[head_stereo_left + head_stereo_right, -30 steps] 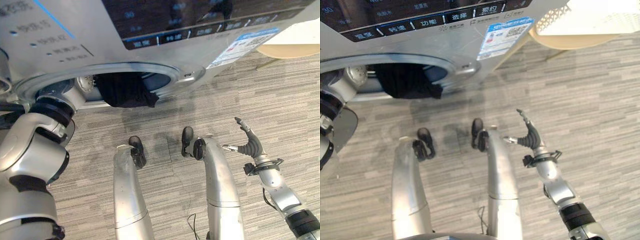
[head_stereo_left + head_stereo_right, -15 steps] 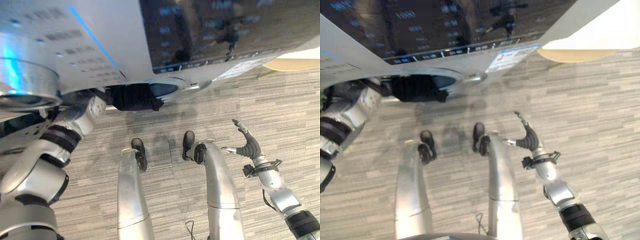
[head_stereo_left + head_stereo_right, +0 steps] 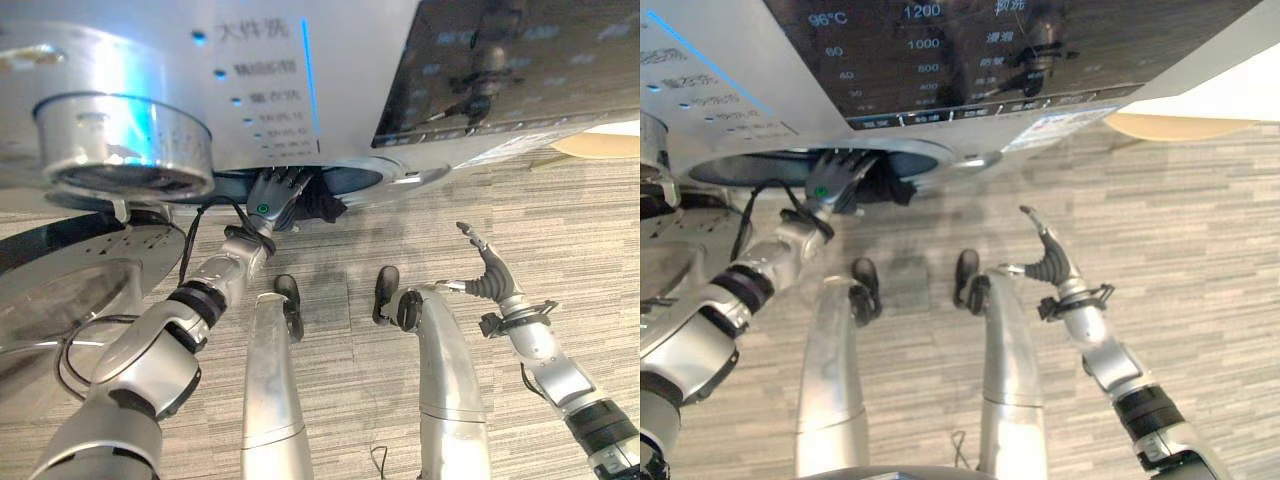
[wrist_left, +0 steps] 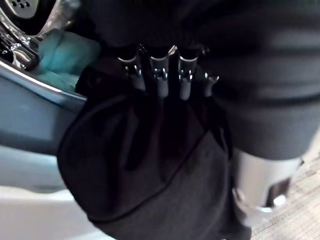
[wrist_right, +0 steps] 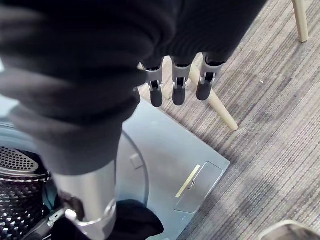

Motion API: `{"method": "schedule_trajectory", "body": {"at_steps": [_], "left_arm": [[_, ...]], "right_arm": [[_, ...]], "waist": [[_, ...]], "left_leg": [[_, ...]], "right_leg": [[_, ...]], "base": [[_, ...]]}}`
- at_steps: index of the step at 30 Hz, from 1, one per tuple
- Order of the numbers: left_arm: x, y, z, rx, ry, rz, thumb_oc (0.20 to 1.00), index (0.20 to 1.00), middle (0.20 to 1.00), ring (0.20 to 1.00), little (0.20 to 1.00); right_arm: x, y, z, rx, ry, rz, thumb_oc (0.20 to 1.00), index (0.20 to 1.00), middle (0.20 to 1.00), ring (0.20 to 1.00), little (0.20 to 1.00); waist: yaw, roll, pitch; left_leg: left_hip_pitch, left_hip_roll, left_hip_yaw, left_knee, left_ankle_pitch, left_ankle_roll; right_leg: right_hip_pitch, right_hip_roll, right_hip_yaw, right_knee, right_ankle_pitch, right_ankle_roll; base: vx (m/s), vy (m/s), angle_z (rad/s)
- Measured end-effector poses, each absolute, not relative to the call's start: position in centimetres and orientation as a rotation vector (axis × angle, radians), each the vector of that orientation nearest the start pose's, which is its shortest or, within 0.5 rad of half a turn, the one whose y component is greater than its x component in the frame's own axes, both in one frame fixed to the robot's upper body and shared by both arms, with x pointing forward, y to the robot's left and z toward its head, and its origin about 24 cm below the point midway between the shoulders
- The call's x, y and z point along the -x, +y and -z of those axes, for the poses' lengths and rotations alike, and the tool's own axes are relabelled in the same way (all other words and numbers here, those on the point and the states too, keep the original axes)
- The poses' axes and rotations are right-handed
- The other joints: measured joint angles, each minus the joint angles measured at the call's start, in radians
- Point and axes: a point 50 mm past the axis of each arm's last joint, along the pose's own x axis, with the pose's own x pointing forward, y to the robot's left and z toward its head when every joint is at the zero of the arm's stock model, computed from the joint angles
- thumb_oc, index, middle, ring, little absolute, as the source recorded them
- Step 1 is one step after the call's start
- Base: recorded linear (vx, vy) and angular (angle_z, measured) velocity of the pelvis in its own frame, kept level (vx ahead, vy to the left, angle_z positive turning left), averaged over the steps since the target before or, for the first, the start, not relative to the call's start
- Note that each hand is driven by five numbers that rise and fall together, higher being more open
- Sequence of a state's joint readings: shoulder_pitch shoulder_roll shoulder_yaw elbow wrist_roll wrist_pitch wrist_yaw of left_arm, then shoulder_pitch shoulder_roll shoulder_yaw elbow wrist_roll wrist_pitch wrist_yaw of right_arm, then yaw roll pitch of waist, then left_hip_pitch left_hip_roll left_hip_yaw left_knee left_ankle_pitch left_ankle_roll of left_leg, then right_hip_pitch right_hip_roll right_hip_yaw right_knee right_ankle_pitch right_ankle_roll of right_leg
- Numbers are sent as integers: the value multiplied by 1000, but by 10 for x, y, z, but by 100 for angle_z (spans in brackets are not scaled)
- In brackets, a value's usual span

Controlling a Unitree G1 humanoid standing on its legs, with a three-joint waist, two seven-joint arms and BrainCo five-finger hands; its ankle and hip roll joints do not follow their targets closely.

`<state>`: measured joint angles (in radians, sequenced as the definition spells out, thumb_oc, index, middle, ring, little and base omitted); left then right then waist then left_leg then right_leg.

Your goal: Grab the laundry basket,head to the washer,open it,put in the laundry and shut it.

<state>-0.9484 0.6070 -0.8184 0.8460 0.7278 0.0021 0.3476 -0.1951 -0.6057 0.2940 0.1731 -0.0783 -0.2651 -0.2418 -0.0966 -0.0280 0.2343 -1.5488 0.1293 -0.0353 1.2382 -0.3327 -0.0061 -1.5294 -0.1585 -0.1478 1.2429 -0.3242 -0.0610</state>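
While the right hand (image 3: pixel 1048 262) is hanging open above the floor (image 3: pixel 1200 250), the left hand (image 3: pixel 277 196) is pressing straight fingers (image 4: pixel 159 75) against black laundry (image 4: pixel 145 165) at the washer (image 3: pixel 330 90) opening.

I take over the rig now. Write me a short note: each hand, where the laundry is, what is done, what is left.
Left hand: straight fingers pressed on the dark garment that hangs over the rim of the washer's opening; open.
Right hand: open, held in the air over the floor, holds nothing.
Done: washer door is open; dark garment partly in the drum.
Left: push the garment fully inside, then shut the door.
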Motion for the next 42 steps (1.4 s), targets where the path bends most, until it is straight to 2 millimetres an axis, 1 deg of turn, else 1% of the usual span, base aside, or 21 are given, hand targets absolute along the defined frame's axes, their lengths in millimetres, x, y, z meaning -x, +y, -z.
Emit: {"method": "schedule_trajectory", "body": {"at_steps": [3,5,6,9,12,14,16,18,20,22,24,27,29,30,31,32,33,34,37,39,42], "left_arm": [[-396,182,-149,-1774,-351,8,200,200,200,200,200],[-398,186,-158,-1756,-346,-21,200,200,200,200,200],[-399,188,-160,-1739,-336,-32,200,200,200,200,200],[-400,188,-164,-1679,-332,-40,200,200,200,200,200],[-399,189,-168,-1588,-345,-53,200,200,200,200,200],[-394,188,-185,-1449,-414,-86,200,200,200,200,200],[-391,189,-199,-1349,-465,-122,200,200,200,200,200],[-387,192,-215,-1195,-521,-174,200,200,200,200,200],[-385,194,-223,-1131,-553,-200,200,200,200,200,200],[-382,198,-236,-987,-593,-253,200,200,200,200,200],[-380,202,-243,-917,-615,-293,200,200,200,200,200],[-377,204,-251,-904,-646,-314,200,200,200,200,200],[-377,203,-255,-918,-662,-317,200,200,200,200,200],[-377,204,-255,-952,-663,-313,200,200,200,200,200],[-377,204,-253,-978,-661,-306,467,467,467,467,467],[-377,204,-250,-1030,-658,-289,1000,1000,1000,1000,1000],[-377,202,-249,-1063,-657,-278,1000,1000,1000,1000,1000],[-378,200,-242,-1185,-644,-234,1000,1000,1000,1000,1000],[-379,196,-228,-1352,-617,-173,1000,1000,1000,1000,1000],[-381,194,-216,-1493,-593,-118,1000,1000,1000,1000,1000],[-381,203,-201,-1567,-524,-106,1000,1000,1000,1000,1000]], "right_arm": [[-281,-203,-83,667,-282,-94,1000,1000,1000,1000,1000],[-281,-203,-83,668,-282,-96,1000,1000,1000,1000,1000],[-280,-203,-83,669,-281,-96,1000,1000,1000,1000,1000],[-280,-203,-82,670,-280,-97,1000,1000,1000,1000,1000],[-280,-203,-82,670,-280,-93,1000,1000,1000,1000,1000],[-280,-203,-83,671,-285,-89,1000,1000,1000,1000,1000],[-280,-202,-83,669,-288,-89,1000,1000,1000,1000,1000],[-280,-201,-83,666,-289,-86,1000,1000,1000,1000,1000],[-280,-201,-83,665,-291,-84,1000,1000,1000,1000,1000],[-280,-202,-82,664,-287,-83,1000,1000,1000,1000,1000],[-279,-202,-81,662,-283,-84,1000,1000,1000,1000,1000],[-278,-201,-80,661,-282,-86,1000,1000,1000,1000,1000],[-278,-201,-80,665,-282,-90,1000,1000,1000,1000,1000],[-278,-200,-80,674,-284,-94,1000,1000,1000,1000,1000],[-278,-200,-80,678,-285,-95,1000,1000,1000,1000,1000],[-278,-200,-80,682,-285,-96,1000,1000,1000,1000,1000],[-278,-200,-80,684,-285,-96,1000,1000,1000,1000,1000],[-278,-200,-80,688,-287,-98,1000,1000,1000,1000,1000],[-278,-200,-81,694,-289,-98,1000,1000,1000,1000,1000],[-279,-201,-82,694,-292,-91,1000,1000,1000,1000,1000],[-279,-202,-82,694,-290,-88,1000,1000,1000,1000,1000]], "waist": [[-15,-2,-1],[-31,-2,-1],[-38,-2,-1],[-39,-2,-1],[-37,-2,-1],[-31,-2,-1],[-29,-2,-1],[-27,-2,-1],[-26,-2,-1],[-27,-1,-1],[-25,-1,-2],[-24,-1,-2],[-20,0,-2],[-15,0,-2],[-14,0,-2],[-12,0,-2],[-9,0,-2],[-6,0,-2],[-2,0,-2],[-3,0,-2],[-6,0,-2]], "left_leg": [[-2,1,6,1,2,3],[-2,2,11,1,2,4],[-2,3,16,1,1,5],[-7,5,26,1,-1,8],[-8,5,24,-2,-3,8],[-8,2,24,-9,-3,8],[-7,1,24,-16,-3,8],[-6,0,24,-20,-3,8],[-5,0,25,-22,-3,8],[-3,-3,26,-34,-1,6],[-1,-5,25,-36,-1,6],[-1,-6,26,-43,0,6],[1,-8,25,-52,6,3],[2,-7,24,-54,6,2],[3,-7,25,-56,8,-1],[6,-8,25,-62,11,-7],[7,-9,27,-65,13,-9],[9,-10,26,-69,15,-10],[14,-10,25,-71,15,-10],[17,-10,25,-72,14,-8],[18,-10,25,-73,11,-3]], "right_leg": [[-5,4,10,-4,6,11],[-9,12,21,-9,10,18],[-12,13,25,-10,12,20],[-23,16,35,-10,18,29],[-24,16,33,-11,20,23],[-25,13,32,-12,18,20],[-24,12,30,-17,17,20],[-23,12,29,-21,17,19],[-22,11,29,-21,16,18],[-22,6,27,-26,16,18],[-20,4,25,-26,16,17],[-20,0,23,-29,15,15],[-17,0,21,-37,15,15],[-16,1,19,-40,15,15],[-15,1,19,-41,15,15],[-14,0,20,-44,15,15],[-13,-1,20,-46,15,15],[-11,-1,20,-49,15,15],[-7,0,20,-50,15,15],[-3,0,20,-52,15,15],[-3,1,21,-54,15,15]], "base": [[-3,-2,-4],[1,0,-7],[-3,1,-6],[-1,0,-4],[0,-2,1],[4,-3,5],[2,-2,2],[0,0,0],[0,0,0],[0,-7,5],[1,-4,5],[-13,-2,3],[-9,0,2],[0,0,0],[0,0,0],[0,0,0],[-13,29,4],[-10,22,3],[0,0,0],[0,0,0],[0,0,0]]}}
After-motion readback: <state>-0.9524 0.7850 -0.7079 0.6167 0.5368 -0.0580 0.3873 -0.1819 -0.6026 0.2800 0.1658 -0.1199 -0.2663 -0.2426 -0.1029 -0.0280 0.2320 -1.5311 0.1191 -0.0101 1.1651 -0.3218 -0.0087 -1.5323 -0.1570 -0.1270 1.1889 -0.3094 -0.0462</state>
